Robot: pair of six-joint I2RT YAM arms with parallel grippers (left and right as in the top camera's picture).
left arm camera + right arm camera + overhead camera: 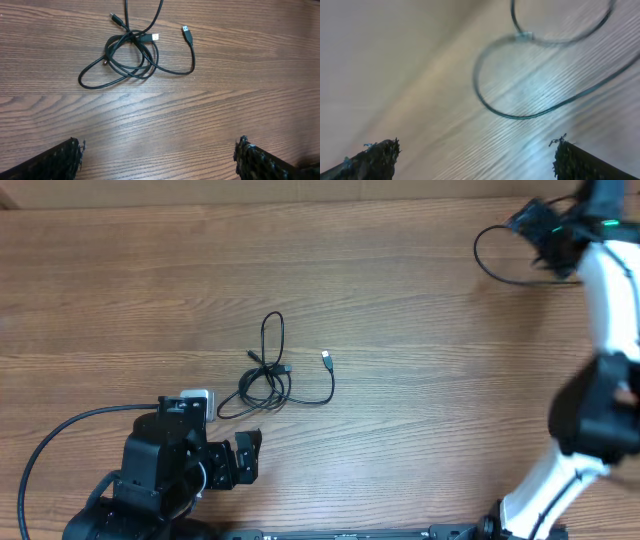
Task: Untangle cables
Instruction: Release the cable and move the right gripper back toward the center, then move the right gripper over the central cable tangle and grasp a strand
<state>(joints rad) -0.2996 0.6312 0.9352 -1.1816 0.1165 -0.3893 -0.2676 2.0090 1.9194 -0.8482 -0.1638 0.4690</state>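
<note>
the wood-grain bench fills your overhead view, and the two arms sit at opposite corners of it. your right arm, white with black joints, reaches up the right edge to the far right corner. your left arm, all black, sits low at the near left.

the left gripper has its jaws spread wide with only bare wood between them. it is near the cables but not touching them. in its own wrist view the left gripper shows just two dark tips at the bottom corners, with the cables lying ahead on the bench.

the right gripper is well away from that tangle. its wrist view is blurred, but the right gripper has its jaws spread wide too, with nothing pinched. a thin dark loop lies beside it. you cannot tell whether it belongs to the arm.

the cables lie left of centre, crossing in a small knot. one narrow loop points to the far side and one wider loop to the near left. a single strand curves right to a free plug. a silver-tipped plug sits just beside the knot.
</note>
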